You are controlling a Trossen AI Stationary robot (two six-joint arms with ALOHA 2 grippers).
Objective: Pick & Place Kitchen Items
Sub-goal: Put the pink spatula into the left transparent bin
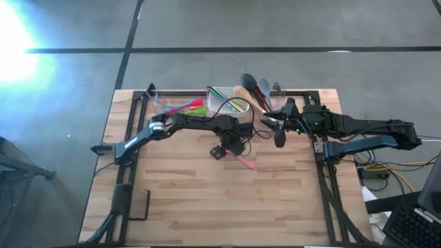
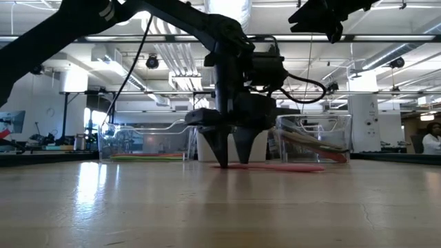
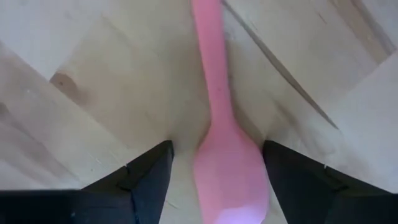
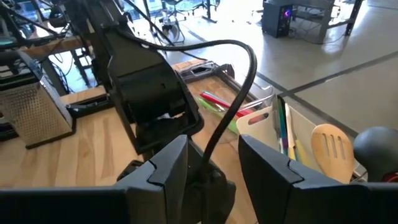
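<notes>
The pink spatula lies flat on the counter directly beneath the left tool, between its spread fingers and untouched by either; that one still has to go in a tub. Behind the left tool, a clear tub keeps several utensils, and a second tub off to its side holds green and pink ones, so little sorting seems left. The right tool hangs above the counter beside the left tool, fingers partly apart, holding nothing.
</notes>
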